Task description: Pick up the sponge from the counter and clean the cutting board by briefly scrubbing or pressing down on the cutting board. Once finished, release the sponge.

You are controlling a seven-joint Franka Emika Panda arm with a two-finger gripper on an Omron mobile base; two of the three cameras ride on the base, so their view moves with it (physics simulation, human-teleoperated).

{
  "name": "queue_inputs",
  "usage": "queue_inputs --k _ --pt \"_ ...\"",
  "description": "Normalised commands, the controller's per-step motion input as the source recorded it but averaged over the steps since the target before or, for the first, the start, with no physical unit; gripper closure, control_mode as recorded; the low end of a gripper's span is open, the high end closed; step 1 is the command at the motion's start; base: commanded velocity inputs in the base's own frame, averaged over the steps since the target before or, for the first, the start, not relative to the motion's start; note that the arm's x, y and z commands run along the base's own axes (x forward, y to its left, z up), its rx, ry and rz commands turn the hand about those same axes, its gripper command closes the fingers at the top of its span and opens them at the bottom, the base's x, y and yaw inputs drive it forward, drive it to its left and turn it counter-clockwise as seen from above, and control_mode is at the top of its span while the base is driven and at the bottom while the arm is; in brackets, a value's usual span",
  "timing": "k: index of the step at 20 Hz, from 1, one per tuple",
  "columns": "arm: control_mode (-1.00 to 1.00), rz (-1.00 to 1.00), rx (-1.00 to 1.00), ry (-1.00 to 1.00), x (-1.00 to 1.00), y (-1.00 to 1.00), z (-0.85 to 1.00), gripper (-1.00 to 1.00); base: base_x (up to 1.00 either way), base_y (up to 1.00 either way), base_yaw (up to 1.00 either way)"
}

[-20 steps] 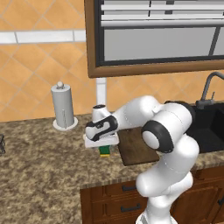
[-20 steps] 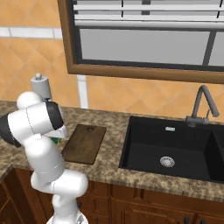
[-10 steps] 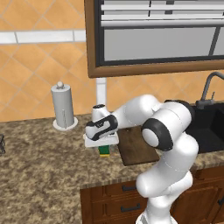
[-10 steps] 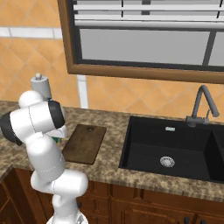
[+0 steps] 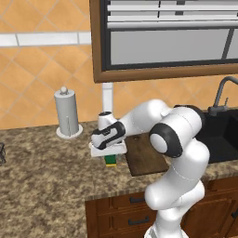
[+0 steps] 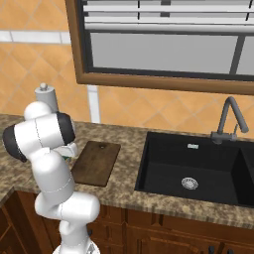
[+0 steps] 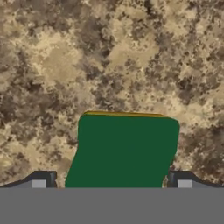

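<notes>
The sponge lies green side up on the speckled granite counter, with a thin yellow edge showing at its near side. My gripper is open right above it, and its fingertips stand either side of the sponge without touching it. In the left base view the gripper hangs low over the sponge, just left of the cutting board. The dark-brown cutting board lies flat on the counter with its small hole at the far short edge.
A paper towel holder stands at the back left by the tiled wall. The black sink and its faucet are to the right of the board. The counter's front edge runs close to the sponge.
</notes>
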Motion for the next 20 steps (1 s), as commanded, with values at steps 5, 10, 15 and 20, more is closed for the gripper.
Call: queue_inputs --k 5,10,15,20 --pt "-1.0 0.0 0.0 0.0 0.0 0.0 -0.03 -1.0 0.0 0.0 0.0" --pt "-1.0 0.0 0.02 -0.08 0.0 0.01 -0.23 -1.0 0.0 0.0 0.0" --pt "-1.0 0.0 0.05 0.0 0.0 0.07 -0.09 1.0 0.0 0.0 0.0" --pt "-1.0 -0.01 0.03 0.0 -0.07 -0.22 0.11 1.0 0.0 0.0 0.0"
